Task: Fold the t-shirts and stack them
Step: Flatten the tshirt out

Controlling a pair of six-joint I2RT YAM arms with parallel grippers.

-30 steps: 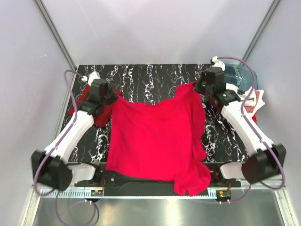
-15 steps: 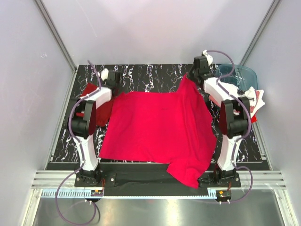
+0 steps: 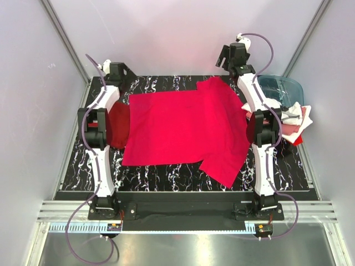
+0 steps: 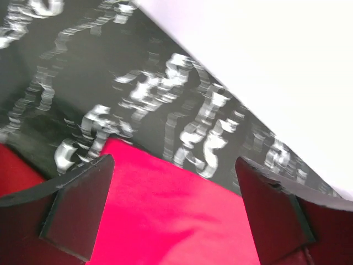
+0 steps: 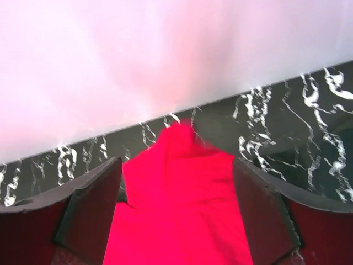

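Crimson shirt [image 3: 183, 127] lies spread flat mid-way across the table [image 3: 166, 86], left gripper [image 3: 123, 72] and right gripper [image 3: 223, 56] both gaping wide and empty by its far corners, and being light, floppy cloth it probably wants pinching at corners or hems.

We find no words, brands or numbers that we can read in any view; the fine tick marks along the near rail [image 3: 183, 228] are too small to read.

T-shirt [image 3: 183, 128] on table [image 3: 161, 178] between second shirt [image 3: 115, 131], left, and tub [image 3: 283, 88], right.
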